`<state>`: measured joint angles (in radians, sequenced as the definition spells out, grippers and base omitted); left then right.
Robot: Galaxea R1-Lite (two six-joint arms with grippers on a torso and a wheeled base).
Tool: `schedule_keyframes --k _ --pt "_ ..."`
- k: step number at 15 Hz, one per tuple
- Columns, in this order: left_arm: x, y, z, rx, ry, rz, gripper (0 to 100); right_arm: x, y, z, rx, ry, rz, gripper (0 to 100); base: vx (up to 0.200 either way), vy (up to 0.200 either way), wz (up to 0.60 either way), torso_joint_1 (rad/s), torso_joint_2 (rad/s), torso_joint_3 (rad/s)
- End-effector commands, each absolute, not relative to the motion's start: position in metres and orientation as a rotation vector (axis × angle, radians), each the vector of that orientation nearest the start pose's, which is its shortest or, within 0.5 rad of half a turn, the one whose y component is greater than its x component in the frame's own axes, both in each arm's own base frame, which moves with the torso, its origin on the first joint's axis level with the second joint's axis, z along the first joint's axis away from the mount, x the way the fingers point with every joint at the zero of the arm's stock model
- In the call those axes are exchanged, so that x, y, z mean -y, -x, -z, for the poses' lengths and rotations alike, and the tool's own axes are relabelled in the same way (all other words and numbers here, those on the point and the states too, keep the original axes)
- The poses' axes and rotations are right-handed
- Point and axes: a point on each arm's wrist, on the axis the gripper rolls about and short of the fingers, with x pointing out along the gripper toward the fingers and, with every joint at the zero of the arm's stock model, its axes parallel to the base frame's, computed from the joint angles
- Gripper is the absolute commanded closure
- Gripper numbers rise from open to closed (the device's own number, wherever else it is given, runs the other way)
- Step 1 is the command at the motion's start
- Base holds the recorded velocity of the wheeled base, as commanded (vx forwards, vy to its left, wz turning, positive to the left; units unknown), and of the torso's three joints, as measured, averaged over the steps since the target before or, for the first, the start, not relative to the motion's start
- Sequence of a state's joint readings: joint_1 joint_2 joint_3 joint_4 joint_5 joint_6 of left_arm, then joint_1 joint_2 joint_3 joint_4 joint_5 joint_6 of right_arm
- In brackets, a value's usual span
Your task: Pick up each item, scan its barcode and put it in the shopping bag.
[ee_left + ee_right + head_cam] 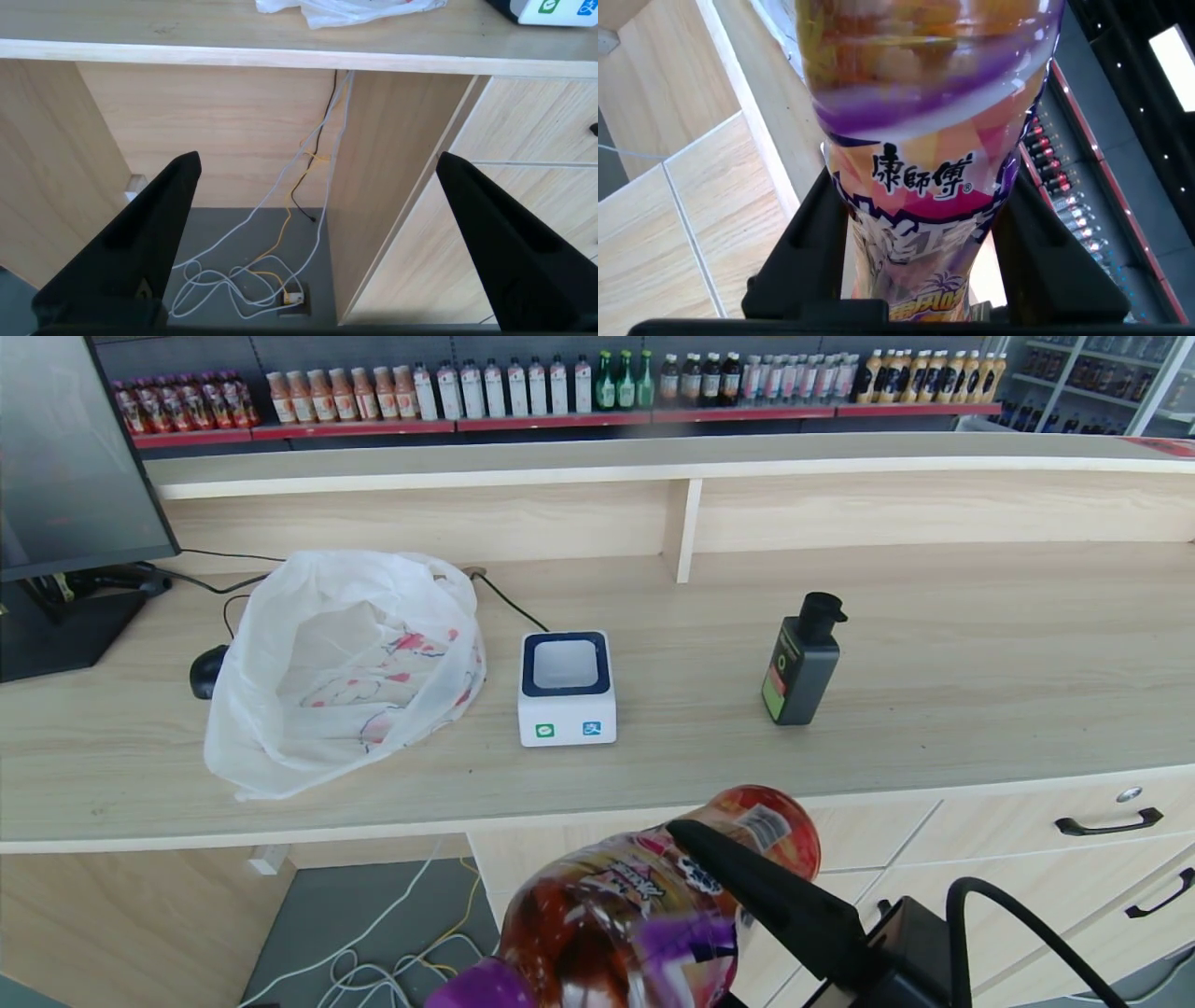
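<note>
One-handed: grips the drink bottle (597,915) in the right gripper (920,243), label turned up, probably for the scanner (567,686), with the left gripper (318,168) spread wide, empty.

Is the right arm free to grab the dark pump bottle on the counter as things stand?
Probably not yet: the right claw is shut on the drink bottle, in front of the counter. The pump bottle itself stands upright with bare counter around it.
</note>
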<state>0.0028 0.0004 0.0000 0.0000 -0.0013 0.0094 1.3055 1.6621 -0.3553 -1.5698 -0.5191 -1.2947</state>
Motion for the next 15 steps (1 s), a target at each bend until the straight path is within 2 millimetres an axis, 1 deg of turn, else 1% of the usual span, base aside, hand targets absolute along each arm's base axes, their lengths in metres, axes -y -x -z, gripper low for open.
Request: schedule_keyframes --k 1,4,7,11,13,15 --pt "0.0 0.023 -0.075 0.0 -0.009 -0.003 0 -0.229 -0.073 -0.175 0.624 0.995 -0.554 100 0.0 0.0 0.0 0.0 0.0 0.0" --pt "0.0 0.023 -0.075 0.0 -0.009 -0.002 0 -0.226 -0.072 -0.178 0.623 0.967 -0.555 100 0.0 0.0 0.0 0.0 0.0 0.0" --pt "0.0 0.023 -0.075 0.0 -0.009 -0.002 0 -0.225 -0.073 -0.189 0.612 0.841 -0.551 100 0.0 0.0 0.0 0.0 0.0 0.0" --pt "0.0 0.023 -0.075 0.0 -0.009 -0.003 0 -0.227 -0.074 -0.195 0.545 0.634 -0.567 100 0.0 0.0 0.0 0.0 0.0 0.0" --pt "0.0 0.023 -0.075 0.0 -0.009 -0.003 0 -0.226 -0.077 -0.195 0.478 0.525 -0.548 100 0.0 0.0 0.0 0.0 0.0 0.0" --pt "0.0 0.023 -0.075 0.0 -0.009 -0.002 0 -0.233 -0.086 -0.187 0.382 0.357 -0.546 100 0.0 0.0 0.0 0.0 0.0 0.0"
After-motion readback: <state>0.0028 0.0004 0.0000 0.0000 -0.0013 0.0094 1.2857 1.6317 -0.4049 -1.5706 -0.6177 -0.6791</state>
